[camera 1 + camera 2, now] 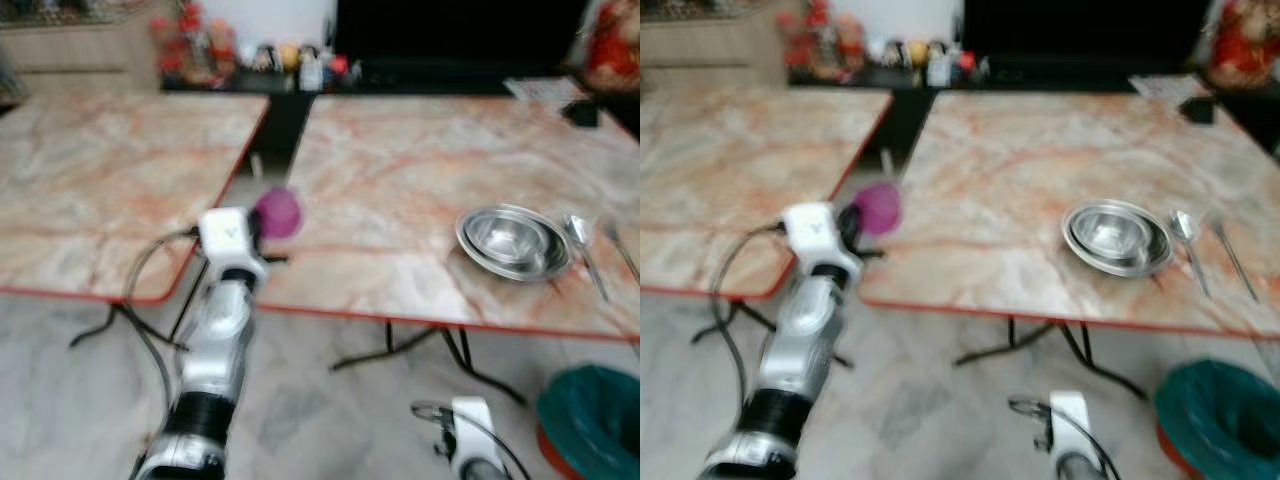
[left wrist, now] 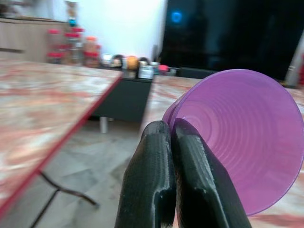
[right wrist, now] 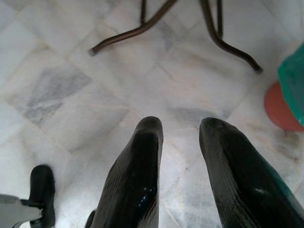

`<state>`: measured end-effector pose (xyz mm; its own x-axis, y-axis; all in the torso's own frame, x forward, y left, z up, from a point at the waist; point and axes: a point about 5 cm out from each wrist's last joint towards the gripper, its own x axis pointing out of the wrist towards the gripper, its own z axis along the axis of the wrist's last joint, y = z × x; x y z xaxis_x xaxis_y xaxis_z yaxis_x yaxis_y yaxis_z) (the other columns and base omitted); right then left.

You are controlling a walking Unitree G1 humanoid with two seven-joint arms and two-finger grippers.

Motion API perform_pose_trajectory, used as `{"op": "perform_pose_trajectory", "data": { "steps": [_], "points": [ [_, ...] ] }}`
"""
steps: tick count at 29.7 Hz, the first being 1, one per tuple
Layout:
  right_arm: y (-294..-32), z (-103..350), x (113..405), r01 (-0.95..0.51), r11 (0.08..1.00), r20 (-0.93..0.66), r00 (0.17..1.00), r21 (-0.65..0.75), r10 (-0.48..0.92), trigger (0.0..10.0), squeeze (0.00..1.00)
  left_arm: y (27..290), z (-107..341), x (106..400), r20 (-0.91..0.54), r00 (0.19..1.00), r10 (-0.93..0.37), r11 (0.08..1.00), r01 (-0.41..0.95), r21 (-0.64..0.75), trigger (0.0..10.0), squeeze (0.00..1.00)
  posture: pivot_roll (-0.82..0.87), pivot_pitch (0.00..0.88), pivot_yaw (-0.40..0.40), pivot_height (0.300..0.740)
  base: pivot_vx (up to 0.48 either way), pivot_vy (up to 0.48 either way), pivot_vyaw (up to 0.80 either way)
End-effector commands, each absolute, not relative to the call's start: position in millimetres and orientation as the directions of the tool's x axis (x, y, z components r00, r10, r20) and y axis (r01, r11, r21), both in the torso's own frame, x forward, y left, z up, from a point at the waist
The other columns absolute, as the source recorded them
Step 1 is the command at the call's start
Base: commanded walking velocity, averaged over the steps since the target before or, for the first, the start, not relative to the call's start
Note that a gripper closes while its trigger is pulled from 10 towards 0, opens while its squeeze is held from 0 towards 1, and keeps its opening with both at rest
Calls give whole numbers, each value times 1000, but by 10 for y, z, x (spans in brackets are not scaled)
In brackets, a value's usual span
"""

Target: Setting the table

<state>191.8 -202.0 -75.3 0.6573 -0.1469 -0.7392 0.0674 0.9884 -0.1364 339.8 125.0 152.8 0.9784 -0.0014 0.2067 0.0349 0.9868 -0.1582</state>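
Head views, cup: The left gripper (image 1: pixel 268 222) holds a purple cup (image 1: pixel 278 212) up in the air, right at the near left corner of the right table (image 1: pixel 400 200).
Head views, place setting: A shiny bowl (image 1: pixel 514 240) sits near the front edge of that table. A spoon (image 1: pixel 583 248) lies just beside it, and another thin piece of cutlery (image 1: pixel 620 248) lies next to the spoon. It is too blurry to say what kind.
Head views, room to move: There is a lot of bare table between the cup and the bowl. The left table (image 1: pixel 110 180) is close by, with a gap of floor between the two.
Left wrist view, grip: The two black fingers (image 2: pixel 156 180) are squeezed tight on the thin wall of the cup. The cup lies on its side, its open mouth facing toward the camera.
Left wrist view, doing it well: The robot should probably turn the cup upright and lift it clear of the red table edge (image 2: pixel 61 142) first. Then it can set the cup down close to the bowl, well back from the edge.
Right wrist view, other arm: The right gripper (image 3: pixel 178 142) hangs low over the floor (image 3: pixel 95 71). Its fingers are apart and hold nothing.
Right wrist view, watch out: Black table legs (image 3: pixel 223 38) and a green bin (image 3: pixel 292 80) are near, so the robot should step with care.
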Motion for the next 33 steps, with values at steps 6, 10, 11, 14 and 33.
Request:
{"op": "perform_pose_trajectory", "data": {
  "steps": [6, 10, 11, 14, 33],
  "points": [
    [-2069, -763, 1884, 66, 986, -745, 648, -152, -158, 10000, 0, 1098, 1588, 3411, 231, 971, -56, 985, 91, -144, 10000, 0, -10, 26, 43, 740, 320, -336, 0],
    [-2059, -758, 1898, 73, 987, -743, 651, -144, -157, 10000, 0, 1099, 1582, 3403, 231, 971, -61, 986, 95, -140, 10000, 0, -7, 25, 43, 740, 321, -353, 0],
    [-2057, -757, 1899, 75, 987, -743, 651, -142, -157, 10000, 0, 1104, 1579, 3401, 230, 971, -62, 986, 96, -138, 10000, 0, -6, 24, 45, 740, 319, -356, 0],
    [-2049, -762, 1892, 71, 987, -744, 650, -142, -154, 10000, 0, 1110, 1570, 3392, 229, 971, -67, 986, 99, -133, 10000, 0, -3, 22, 48, 740, 324, -351, 0],
    [-1881, -841, 1783, 66, 991, -770, 625, -113, -129, 10000, 0, 1325, 1353, 3186, -59, 938, -342, 938, 345, 39, 10000, 0, 28, 3, 105, 740, 17, -18, 0]
  ]
}}
